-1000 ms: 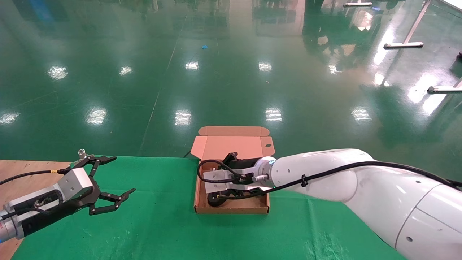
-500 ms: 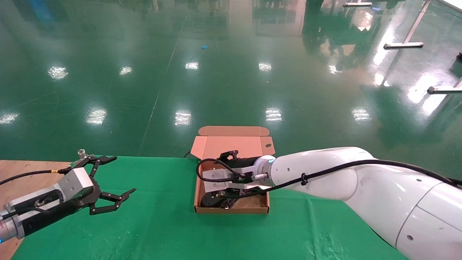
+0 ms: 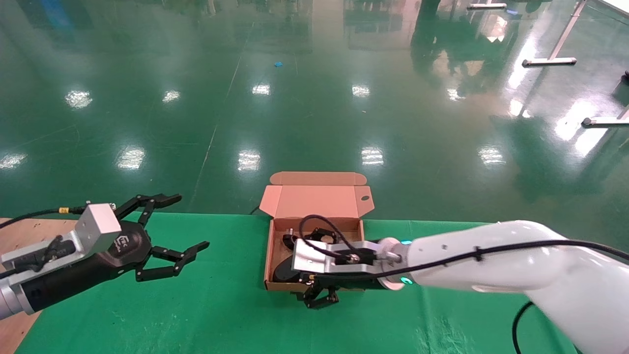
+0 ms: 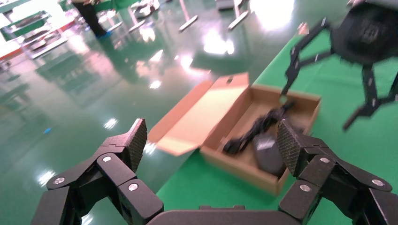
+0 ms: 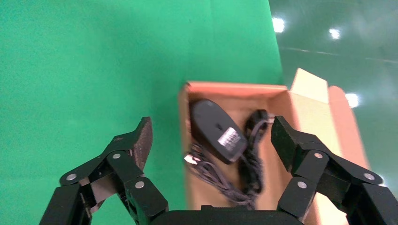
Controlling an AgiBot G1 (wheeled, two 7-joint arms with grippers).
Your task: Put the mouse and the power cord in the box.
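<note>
While mouse and power cord lie inside the box, right gripper and left gripper hover nearby, jaws spread, empty.

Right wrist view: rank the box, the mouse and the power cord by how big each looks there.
1. The box, clearly largest; it holds both other items.
2 and 3. The power cord and the mouse: the cord's loose bundle sprawls wider, the mouse is one solid oval. Too different in shape to rank firmly.

head view: mouse mostly hidden | cord's plug possibly blurred
</note>
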